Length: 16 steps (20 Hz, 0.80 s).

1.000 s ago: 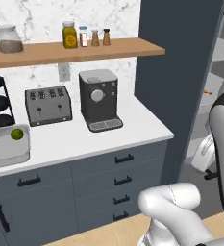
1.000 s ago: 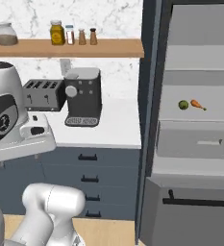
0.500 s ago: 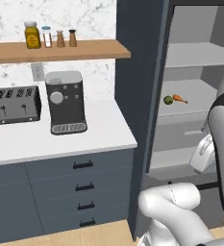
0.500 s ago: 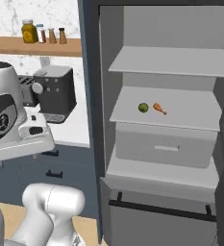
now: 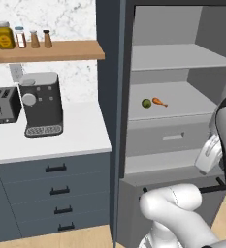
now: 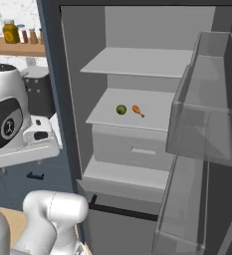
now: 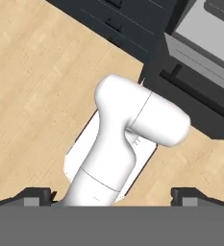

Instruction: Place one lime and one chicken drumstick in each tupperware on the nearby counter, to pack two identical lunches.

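The open fridge [image 6: 137, 60] is holding a lime [image 5: 146, 103] and a chicken drumstick [image 5: 158, 101] lying just beside each other on its middle shelf [image 6: 157, 117]. The gripper [image 7: 111, 194] is standing wide open, gripping nothing, above the wooden floor [image 7: 31, 72].

Wooden floor [image 7: 31, 86] filled the left of the frame, dark drawers [image 7: 128, 21] at top, hand [image 7: 111, 196] fingertips spread wide at bottom.
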### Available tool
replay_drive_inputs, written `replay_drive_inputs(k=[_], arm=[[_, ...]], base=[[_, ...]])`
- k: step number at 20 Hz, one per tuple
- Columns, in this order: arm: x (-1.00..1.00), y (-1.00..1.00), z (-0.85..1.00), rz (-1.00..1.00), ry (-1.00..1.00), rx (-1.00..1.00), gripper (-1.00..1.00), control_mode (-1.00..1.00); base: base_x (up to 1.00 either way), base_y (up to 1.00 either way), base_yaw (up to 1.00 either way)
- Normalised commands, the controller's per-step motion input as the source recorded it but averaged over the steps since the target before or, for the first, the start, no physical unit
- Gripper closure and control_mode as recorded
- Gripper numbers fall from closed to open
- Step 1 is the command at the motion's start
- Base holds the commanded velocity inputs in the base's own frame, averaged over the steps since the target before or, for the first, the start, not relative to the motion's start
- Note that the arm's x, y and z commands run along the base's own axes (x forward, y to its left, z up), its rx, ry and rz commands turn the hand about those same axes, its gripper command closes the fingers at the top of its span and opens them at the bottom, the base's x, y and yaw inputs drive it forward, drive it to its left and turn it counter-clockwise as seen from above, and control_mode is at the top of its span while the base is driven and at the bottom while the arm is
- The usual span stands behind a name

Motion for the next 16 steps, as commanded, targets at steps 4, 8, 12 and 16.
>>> replay_drive_inputs(k=[4,8,12,16], arm=[[0.18,-0.54,0.0,0.0,0.04,0.1,-1.0,-1.0],[0.55,-1.0,-0.04,0.0,0.07,0.12,-1.0,-1.0],[0.95,-0.78,-0.23,0.0,0.01,0.03,-1.0,-1.0],[1.0,-0.45,-0.32,-0.03,-0.06,0.05,-1.0,-1.0]], base=[[0.04,-0.06,0.0],[0.0,0.0,0.0],[0.0,0.0,0.0],[0.0,0.0,0.0]])
